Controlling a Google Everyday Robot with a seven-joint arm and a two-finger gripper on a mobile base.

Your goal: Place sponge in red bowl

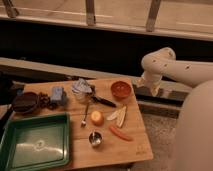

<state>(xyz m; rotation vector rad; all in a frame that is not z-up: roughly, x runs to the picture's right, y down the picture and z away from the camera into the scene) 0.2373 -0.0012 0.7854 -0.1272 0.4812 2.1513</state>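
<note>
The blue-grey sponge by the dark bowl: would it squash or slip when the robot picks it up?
It would probably squash a little: the sponge looks like a soft block. It is likely light, and its flat sides should keep it from rolling. The gripper hangs beside the table, beyond the red bowl, far from the sponge.
</note>
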